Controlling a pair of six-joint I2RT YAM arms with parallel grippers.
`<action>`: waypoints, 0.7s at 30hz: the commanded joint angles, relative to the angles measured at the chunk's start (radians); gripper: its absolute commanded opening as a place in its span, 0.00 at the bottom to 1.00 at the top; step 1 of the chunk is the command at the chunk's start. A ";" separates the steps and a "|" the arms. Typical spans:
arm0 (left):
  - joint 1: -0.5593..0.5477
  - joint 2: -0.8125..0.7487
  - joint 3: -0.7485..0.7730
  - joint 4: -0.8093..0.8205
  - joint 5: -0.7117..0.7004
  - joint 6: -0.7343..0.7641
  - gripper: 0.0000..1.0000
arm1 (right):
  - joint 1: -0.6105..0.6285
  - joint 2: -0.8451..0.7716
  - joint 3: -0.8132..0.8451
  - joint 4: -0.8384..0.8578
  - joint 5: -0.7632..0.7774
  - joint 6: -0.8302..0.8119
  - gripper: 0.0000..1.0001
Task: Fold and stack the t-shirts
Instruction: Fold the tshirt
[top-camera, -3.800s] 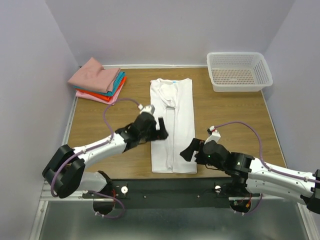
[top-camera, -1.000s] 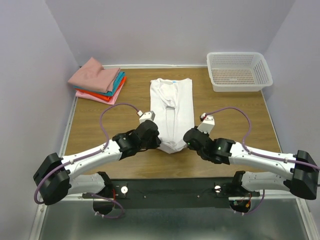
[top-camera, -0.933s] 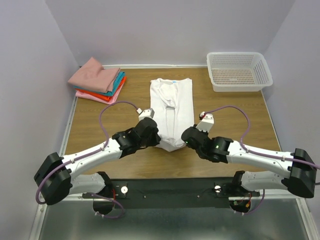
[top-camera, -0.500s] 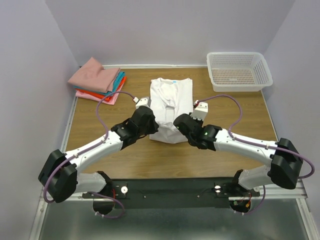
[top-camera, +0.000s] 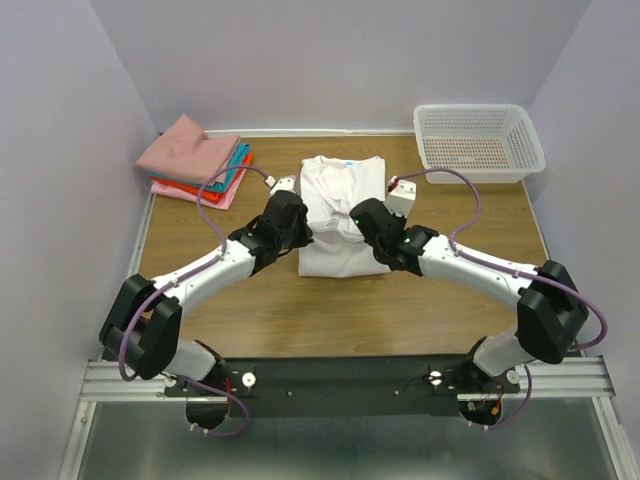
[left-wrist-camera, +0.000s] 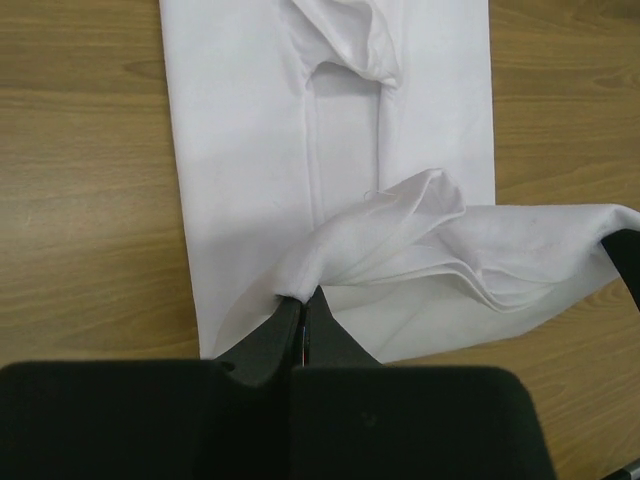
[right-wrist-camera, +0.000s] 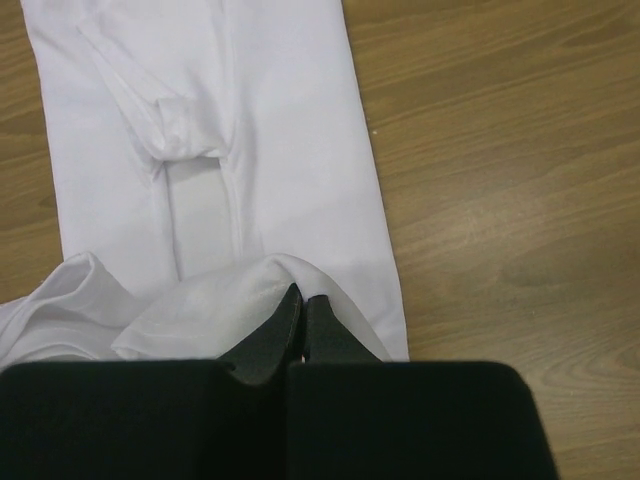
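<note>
Where the white t-shirt (top-camera: 340, 185) lies left of the basket (top-camera: 470, 108), the left gripper (left-wrist-camera: 300, 300) is pressed together, pinching one corner of the shirt's lifted hem. The right gripper (right-wrist-camera: 298, 298), likewise clamped, pinches the corner nearer the basket. The folded t-shirts (top-camera: 195, 160) sit stacked farther left of the basket.

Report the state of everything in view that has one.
white t-shirt: narrow strip, hem end lifted over its middle
left gripper: shut on white t-shirt
right gripper: shut on white t-shirt
folded t-shirts: stacked, far left
basket: upright, far right
</note>
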 joint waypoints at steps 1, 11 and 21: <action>0.026 0.034 0.053 0.038 0.031 0.042 0.00 | -0.033 0.054 0.060 0.035 -0.028 -0.050 0.01; 0.072 0.161 0.149 0.050 0.060 0.076 0.00 | -0.131 0.173 0.148 0.058 -0.115 -0.089 0.00; 0.116 0.313 0.226 0.044 0.103 0.093 0.00 | -0.202 0.299 0.217 0.078 -0.199 -0.135 0.00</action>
